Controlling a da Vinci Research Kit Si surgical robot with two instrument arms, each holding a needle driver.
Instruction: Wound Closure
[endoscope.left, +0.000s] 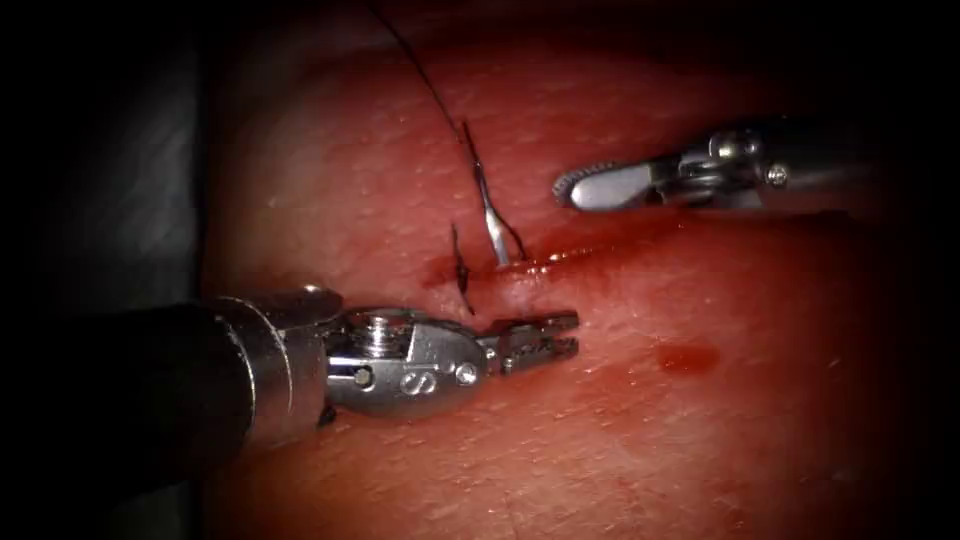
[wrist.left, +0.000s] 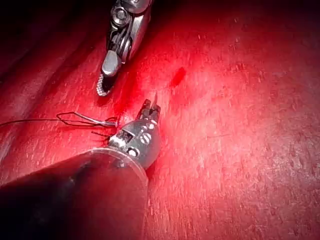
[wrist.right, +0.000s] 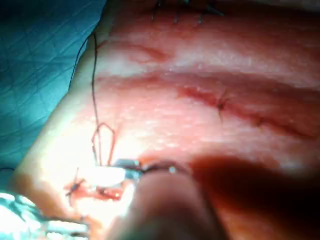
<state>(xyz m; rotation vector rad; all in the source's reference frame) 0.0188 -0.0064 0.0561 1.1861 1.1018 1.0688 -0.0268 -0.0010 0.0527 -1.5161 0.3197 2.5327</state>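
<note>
Glistening tissue fills the frame, its cut at centre. Standing in the cut, the needle trails thread toward the upper left. A knotted stitch sits just left of it. The left tool, lower left, has its jaws around the needle's tip end; the right tool, upper right, looks closed on nothing. Judging by this, the needle awaits pulling through.

The needle stands in the cut with its tip out of the tissue on the near side, at the left tool's jaws. The thread runs off the top edge of the endoscope view. The left tool has its shaft cut off at the picture's edge. In the right wrist view the right tool is a blurred, glaring shape, jaws unreadable there.
</note>
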